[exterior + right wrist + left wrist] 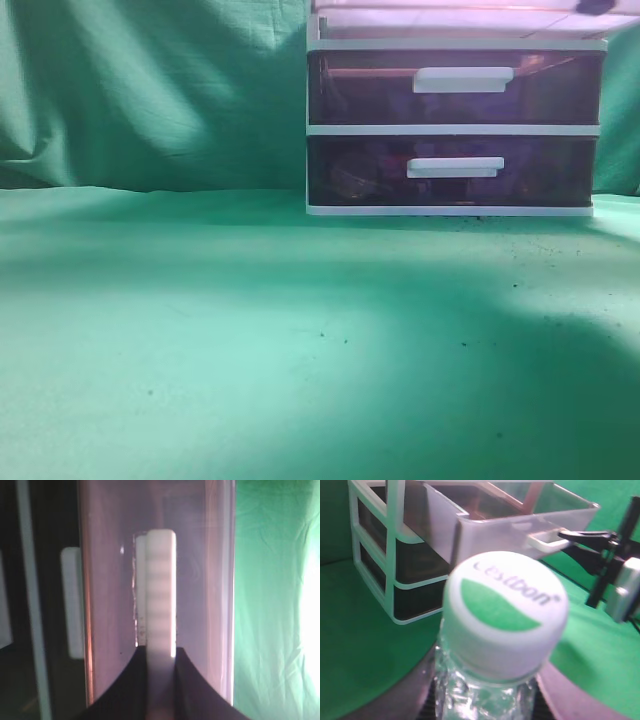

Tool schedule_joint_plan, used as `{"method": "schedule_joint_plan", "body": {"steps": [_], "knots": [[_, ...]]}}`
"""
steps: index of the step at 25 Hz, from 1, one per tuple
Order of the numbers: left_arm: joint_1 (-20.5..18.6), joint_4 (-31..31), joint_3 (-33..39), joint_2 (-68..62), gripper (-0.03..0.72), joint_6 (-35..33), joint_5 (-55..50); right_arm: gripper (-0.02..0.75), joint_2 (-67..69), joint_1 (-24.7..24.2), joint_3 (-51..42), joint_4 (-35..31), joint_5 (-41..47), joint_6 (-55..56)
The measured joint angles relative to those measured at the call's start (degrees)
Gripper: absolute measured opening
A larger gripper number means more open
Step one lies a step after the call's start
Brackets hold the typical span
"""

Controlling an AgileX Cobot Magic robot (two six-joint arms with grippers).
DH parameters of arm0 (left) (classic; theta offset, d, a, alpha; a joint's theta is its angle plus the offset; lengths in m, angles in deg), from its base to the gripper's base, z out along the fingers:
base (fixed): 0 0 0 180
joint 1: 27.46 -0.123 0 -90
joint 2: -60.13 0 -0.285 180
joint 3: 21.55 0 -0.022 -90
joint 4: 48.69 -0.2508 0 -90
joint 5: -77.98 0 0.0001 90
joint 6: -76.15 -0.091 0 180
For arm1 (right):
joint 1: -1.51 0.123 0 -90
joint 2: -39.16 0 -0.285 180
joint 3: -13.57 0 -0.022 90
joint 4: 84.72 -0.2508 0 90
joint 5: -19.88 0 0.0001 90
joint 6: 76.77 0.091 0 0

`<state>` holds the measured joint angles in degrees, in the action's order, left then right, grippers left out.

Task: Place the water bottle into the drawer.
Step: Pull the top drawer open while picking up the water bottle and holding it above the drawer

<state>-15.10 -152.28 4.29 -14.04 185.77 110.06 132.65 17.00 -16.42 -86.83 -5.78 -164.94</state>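
The water bottle (505,612), clear with a white cap bearing a green logo, fills the left wrist view. My left gripper (485,702) is shut on its neck, with a jaw on each side. The reddish-brown translucent drawer (520,525) is pulled out of the top of the white-framed unit (395,540) just beyond the bottle. My right gripper (160,680) is shut on the drawer's white handle (160,580); it also shows in the left wrist view (572,536) at the drawer's front. In the exterior view only the drawer's pale edge (450,22) shows at the top, and a dark bit of my right gripper at the top right edge; the bottle is not visible.
Two darker purple drawers (455,95) (450,170) with white handles sit closed below in the unit. A green cloth (250,340) covers the table and hangs behind as a backdrop (150,90).
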Motion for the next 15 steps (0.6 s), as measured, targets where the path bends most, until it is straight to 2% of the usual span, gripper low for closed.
{"method": "schedule_joint_plan", "body": {"steps": [6,12,15], "knots": [[0.00,0.00,0.00,0.00,0.241,0.00,0.00,0.094,-8.94,2.90,-9.24,-1.27,0.23,0.21],[0.00,0.00,-0.05,0.00,0.241,0.00,1.41,0.094,-9.61,3.42,-10.72,-2.65,1.90,-0.82],[0.00,0.00,-2.92,0.00,0.241,0.00,5.02,0.094,-9.61,3.55,-10.72,-2.88,2.27,-1.45]]}}
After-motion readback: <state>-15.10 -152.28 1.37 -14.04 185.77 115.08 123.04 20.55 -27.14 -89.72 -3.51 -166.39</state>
